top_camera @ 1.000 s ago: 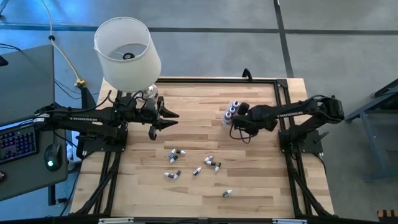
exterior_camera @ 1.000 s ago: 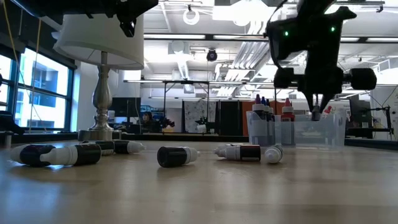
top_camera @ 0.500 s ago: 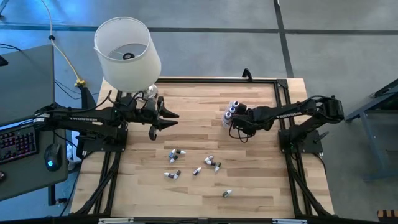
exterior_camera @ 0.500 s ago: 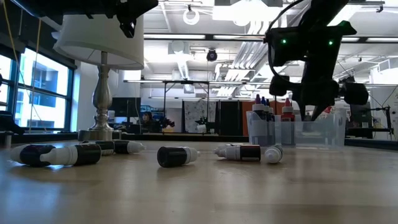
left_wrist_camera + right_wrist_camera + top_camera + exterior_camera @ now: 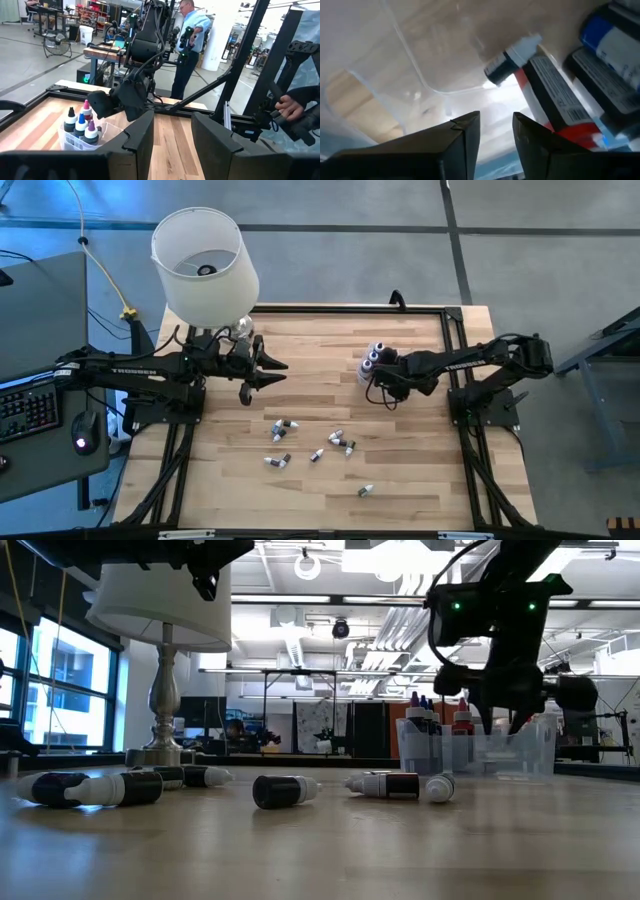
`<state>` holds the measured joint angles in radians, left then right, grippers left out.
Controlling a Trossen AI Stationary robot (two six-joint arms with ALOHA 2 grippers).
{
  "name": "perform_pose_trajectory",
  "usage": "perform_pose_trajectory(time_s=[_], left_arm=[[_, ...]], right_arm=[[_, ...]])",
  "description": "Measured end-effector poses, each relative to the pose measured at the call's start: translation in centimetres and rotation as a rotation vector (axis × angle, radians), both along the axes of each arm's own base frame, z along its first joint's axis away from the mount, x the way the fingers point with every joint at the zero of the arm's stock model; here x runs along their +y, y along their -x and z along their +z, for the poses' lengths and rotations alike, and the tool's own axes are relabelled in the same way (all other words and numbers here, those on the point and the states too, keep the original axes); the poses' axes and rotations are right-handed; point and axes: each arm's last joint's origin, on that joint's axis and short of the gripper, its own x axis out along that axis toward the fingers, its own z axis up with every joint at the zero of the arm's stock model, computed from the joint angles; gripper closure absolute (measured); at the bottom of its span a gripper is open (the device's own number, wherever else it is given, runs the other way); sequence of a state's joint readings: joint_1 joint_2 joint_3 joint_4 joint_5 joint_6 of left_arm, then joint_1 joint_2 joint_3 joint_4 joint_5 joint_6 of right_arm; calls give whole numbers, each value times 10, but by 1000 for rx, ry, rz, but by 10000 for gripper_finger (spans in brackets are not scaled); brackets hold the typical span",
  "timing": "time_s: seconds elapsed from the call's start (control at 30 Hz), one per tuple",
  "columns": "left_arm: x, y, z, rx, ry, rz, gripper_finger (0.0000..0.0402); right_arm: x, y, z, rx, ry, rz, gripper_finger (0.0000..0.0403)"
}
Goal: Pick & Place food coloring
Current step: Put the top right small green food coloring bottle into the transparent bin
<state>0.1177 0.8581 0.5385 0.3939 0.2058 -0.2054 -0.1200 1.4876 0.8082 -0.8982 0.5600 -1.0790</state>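
Note:
Several tiny food coloring bottles (image 5: 337,440) with dark bodies and pale caps lie on their sides in the middle of the wooden table; the low view shows them in a row (image 5: 285,790). More bottles stand upright in the clear plastic tub (image 5: 366,366) (image 5: 478,752). One small bottle (image 5: 512,59) lies on the tub's floor. My right gripper (image 5: 380,384) (image 5: 496,120) hangs open over the tub, its fingers inside the tub's walls and empty. My left gripper (image 5: 276,367) (image 5: 172,137) waits open above the table near the lamp.
A lamp with a white shade (image 5: 205,258) (image 5: 165,610) stands at the table's far left corner beside my left arm. A dark frame runs along the table's edges (image 5: 345,310). Beyond the table stand a person in a blue shirt (image 5: 191,35) and another person's hand (image 5: 286,106).
My right gripper, which pointed down at a slant into the tub a second ago, has tipped further and shifted slightly over the tub. My left arm and the bottles on the table have stayed where they were.

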Motion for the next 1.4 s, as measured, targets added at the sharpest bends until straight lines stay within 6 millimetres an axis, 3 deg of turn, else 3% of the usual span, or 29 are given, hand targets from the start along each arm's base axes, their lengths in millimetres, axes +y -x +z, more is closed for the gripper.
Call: perform_pose_trajectory(time_s=[0.27,0.37,0.57,0.83,0.97,1.17,1.4], left_arm=[[0,0,0,0,1,0,270],[0,0,0,0,1,0,270],[0,0,0,0,1,0,270],[0,0,-4,38,6,8,270],[0,0,-16,168,21,14,270],[0,4,-36,376,44,14,270],[-2,9,-48,513,57,-27,270]], right_arm=[[-1,-3,5,-104,156,-127,293],[3,-9,11,-180,120,-184,293],[13,-26,37,-344,-198,-422,293],[20,-53,94,-604,-565,-851,293],[28,-70,105,-706,-800,-827,293],[62,-84,84,-762,-967,-410,293],[96,-70,24,-839,-1118,-214,293]])
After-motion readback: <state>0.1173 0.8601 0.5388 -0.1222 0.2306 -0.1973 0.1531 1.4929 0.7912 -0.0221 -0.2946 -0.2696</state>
